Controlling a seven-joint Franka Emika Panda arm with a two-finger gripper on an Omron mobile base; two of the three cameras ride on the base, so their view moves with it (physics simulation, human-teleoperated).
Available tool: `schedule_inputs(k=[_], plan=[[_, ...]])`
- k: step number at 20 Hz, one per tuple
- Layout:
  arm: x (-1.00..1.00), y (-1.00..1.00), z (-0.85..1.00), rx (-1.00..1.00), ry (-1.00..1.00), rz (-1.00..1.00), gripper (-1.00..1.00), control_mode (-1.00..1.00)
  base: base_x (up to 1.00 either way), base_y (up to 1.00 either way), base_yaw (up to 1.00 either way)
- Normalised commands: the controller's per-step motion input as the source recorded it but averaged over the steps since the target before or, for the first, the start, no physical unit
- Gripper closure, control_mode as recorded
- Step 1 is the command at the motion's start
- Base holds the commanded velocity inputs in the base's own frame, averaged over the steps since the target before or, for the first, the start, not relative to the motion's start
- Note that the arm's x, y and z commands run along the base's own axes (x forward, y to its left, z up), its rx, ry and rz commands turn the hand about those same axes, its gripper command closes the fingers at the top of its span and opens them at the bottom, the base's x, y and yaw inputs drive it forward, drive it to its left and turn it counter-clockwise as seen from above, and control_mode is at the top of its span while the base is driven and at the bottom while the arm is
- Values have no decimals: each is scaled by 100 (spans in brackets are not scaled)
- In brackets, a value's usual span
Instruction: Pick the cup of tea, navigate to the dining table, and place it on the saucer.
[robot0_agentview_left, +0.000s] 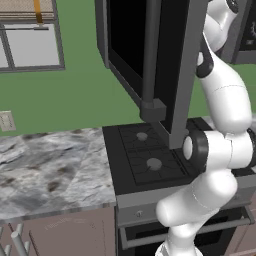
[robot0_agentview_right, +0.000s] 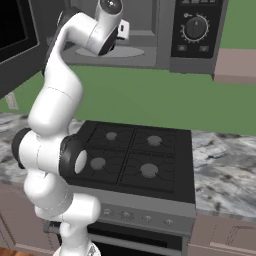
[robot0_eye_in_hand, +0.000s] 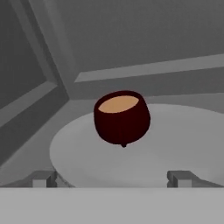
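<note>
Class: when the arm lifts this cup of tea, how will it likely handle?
The cup looks rigid and rounded, so it may slip or rock between the open pincer. Tea stands near the brim, so tilting would probably spill it. On the flat plate it should slide easily.

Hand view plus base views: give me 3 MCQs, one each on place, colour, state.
1. Where does the cup sit?
A. on the stove
B. on the round plate inside the microwave
C. on the counter

2. What colour is the wall behind the stove?
A. green
B. blue
C. white

3. How is the pincer?
A. shut on the cup
B. shut, empty
C. open, short of the cup

Key: 1 B, the hand view shows the cup on the pale plate between grey walls, and the right base view has the arm reaching into the microwave. 2 A, green wall in both base views. 3 C, the fingertips stand wide apart with the cup beyond them.
</note>
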Motion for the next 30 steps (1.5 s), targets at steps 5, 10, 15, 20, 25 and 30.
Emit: schedule_inputs(k=[5, 10, 15, 20, 25, 30], plan=[[22, 0, -4, -1, 10, 0, -100, -100, 0, 0, 0], [14, 0, 0, -1, 1, 0, -100, -100, 0, 0, 0], [1, 0, -10, -8, 0, 0, -100, -100, 0, 0, 0], [2, 0, -14, -10, 0, 3, -100, -100, 0, 0, 0], [10, 11, -2, -10, 0, 0, -100, -100, 0, 0, 0], [14, 16, 0, -8, 0, 0, -100, -100, 0, 0, 0]])
